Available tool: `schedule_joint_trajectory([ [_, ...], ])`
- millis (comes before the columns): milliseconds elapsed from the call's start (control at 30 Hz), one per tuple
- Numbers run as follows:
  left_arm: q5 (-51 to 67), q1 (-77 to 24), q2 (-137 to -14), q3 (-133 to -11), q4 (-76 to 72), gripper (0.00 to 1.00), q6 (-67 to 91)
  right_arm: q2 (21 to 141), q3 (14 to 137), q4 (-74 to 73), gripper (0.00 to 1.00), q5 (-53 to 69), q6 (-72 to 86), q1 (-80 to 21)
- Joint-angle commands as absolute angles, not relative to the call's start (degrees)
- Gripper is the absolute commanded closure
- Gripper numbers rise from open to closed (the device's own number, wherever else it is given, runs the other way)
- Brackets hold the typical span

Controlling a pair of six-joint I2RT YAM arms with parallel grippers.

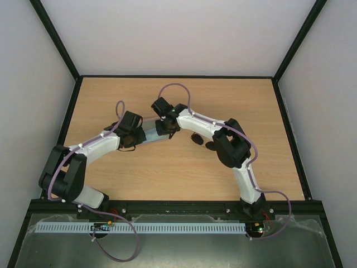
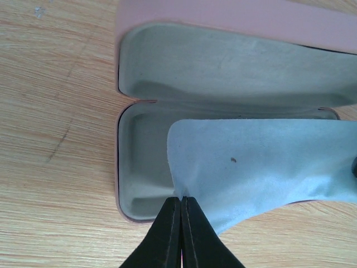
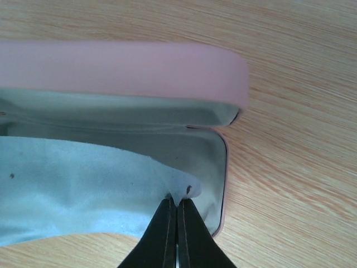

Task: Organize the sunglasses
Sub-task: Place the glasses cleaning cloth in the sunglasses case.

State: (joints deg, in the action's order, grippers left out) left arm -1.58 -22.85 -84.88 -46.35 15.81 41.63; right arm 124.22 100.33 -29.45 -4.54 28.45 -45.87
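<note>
The sunglasses, two dark oval lenses, lie on the table just right of the arms' meeting point, under the right arm. The pink case lies open, its grey lining up; it also shows in the right wrist view. My left gripper is shut on one corner of the light blue cloth. My right gripper is shut on the other corner of the cloth. The cloth is stretched between them over the case's lower half. In the top view the left gripper and right gripper flank the cloth.
The wooden table is bounded by a black frame and white walls. A small dark speck sits on the cloth. The case's front rim lies just left of the left fingers.
</note>
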Motion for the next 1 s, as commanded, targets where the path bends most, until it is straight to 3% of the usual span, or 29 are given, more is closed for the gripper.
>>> schedule_joint_trajectory([
  [0, -3.63, -22.42, -86.15, -47.20, 15.35, 0.98, 41.06, 126.13, 102.41, -32.65, 0.99, -4.68, 27.66, -45.28],
  [967, -6.05, -21.97, -91.36, -48.09, 13.40, 0.98, 40.60, 130.34, 104.34, -32.41, 0.99, -4.18, 27.52, -45.18],
])
